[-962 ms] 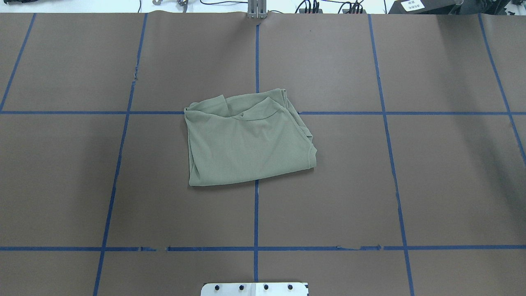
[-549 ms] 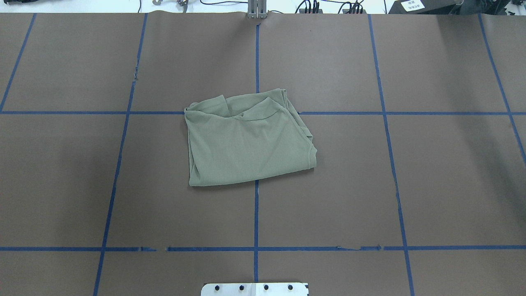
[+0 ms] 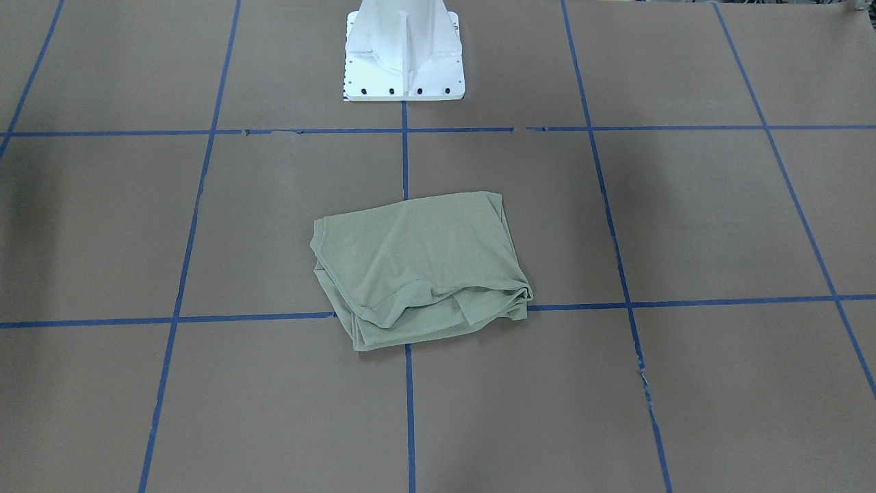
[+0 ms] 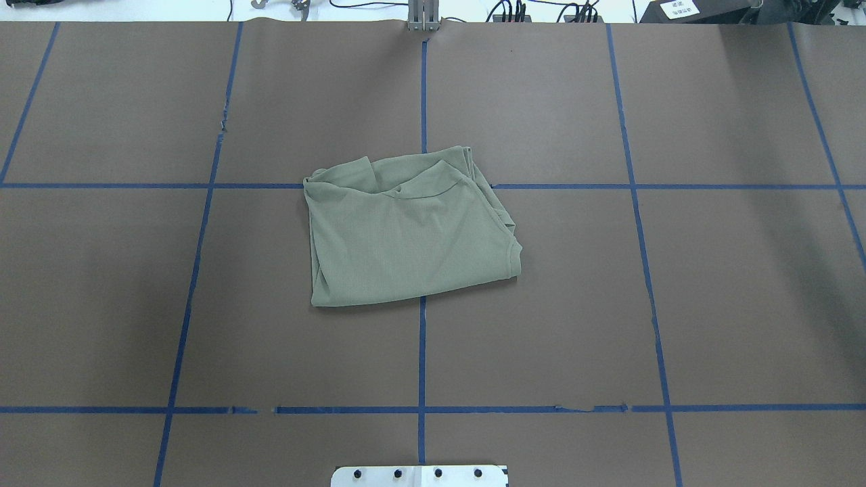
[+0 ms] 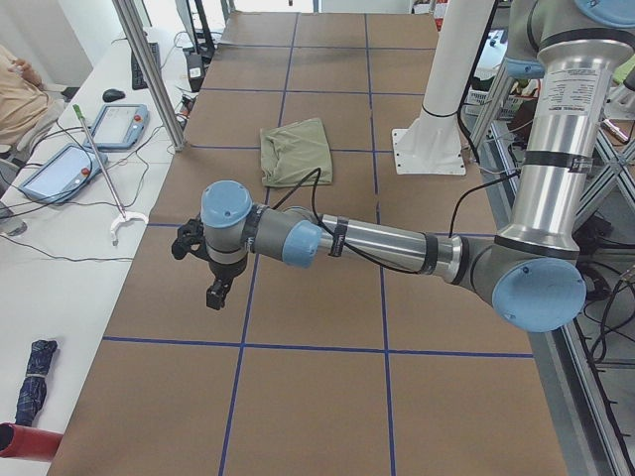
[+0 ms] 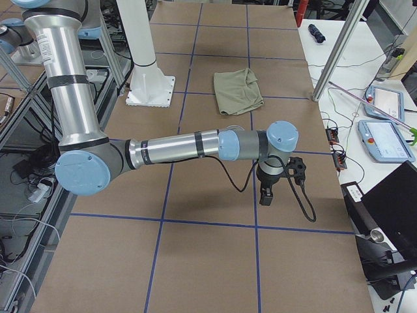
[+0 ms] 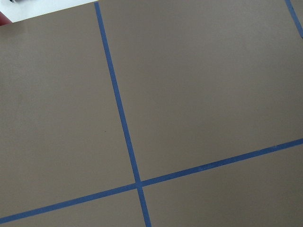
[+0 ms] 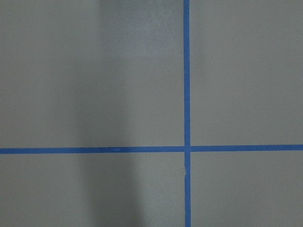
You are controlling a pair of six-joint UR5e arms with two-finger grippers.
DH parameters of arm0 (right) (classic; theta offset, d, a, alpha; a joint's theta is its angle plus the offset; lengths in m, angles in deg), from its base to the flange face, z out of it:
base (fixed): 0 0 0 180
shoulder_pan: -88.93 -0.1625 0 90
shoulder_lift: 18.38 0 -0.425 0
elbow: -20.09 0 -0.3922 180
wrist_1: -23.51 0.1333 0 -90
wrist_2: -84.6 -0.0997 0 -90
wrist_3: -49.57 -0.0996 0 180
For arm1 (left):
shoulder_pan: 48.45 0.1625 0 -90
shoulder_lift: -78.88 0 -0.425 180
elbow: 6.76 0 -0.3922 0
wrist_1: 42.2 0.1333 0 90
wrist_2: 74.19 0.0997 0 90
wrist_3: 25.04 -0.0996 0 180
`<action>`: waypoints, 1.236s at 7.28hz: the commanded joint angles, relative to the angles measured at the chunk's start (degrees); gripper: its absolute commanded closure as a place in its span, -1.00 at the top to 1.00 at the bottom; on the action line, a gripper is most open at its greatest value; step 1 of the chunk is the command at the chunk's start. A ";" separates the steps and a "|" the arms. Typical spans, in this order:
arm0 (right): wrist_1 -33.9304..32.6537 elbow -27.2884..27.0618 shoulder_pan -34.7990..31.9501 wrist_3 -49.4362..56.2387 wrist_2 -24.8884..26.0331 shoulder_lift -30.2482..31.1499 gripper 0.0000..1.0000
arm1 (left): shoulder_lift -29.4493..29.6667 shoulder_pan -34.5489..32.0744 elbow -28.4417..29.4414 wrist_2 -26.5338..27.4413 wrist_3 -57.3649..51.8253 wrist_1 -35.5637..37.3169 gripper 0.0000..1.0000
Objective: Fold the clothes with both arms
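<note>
Soft, limp, light shirt (image 4: pixel 409 233), best pinched at two edge corners, well apart from left end effector (image 5: pixel 215 295) and right end effector (image 6: pixel 266 197). Cannot tell how open either stands; seemingly holding nothing.

text: none legible | white label (image 4: pixel 678 9): print too small

The brown table (image 4: pixel 731 297), gridded with blue tape (image 4: pixel 421 352), bears a folded green shirt (image 4: pixel 406 237).
</note>
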 commanded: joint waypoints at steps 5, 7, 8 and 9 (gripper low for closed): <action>0.20 1.24 4.65 0.11 1.77 0.97 1.00 | -0.55 -0.26 0.51 0.52 0.55 -0.35 1.00; 1.68 3.16 5.45 0.02 1.68 0.79 1.00 | -0.28 -0.17 1.56 0.00 0.63 -0.35 1.00; 3.87 4.40 5.36 -0.07 1.68 1.32 1.00 | -0.46 -0.17 1.65 -0.09 0.63 -0.26 1.00; 4.94 4.24 5.36 -0.15 1.68 1.67 1.00 | -0.46 -0.17 1.56 -0.09 0.55 -0.44 1.00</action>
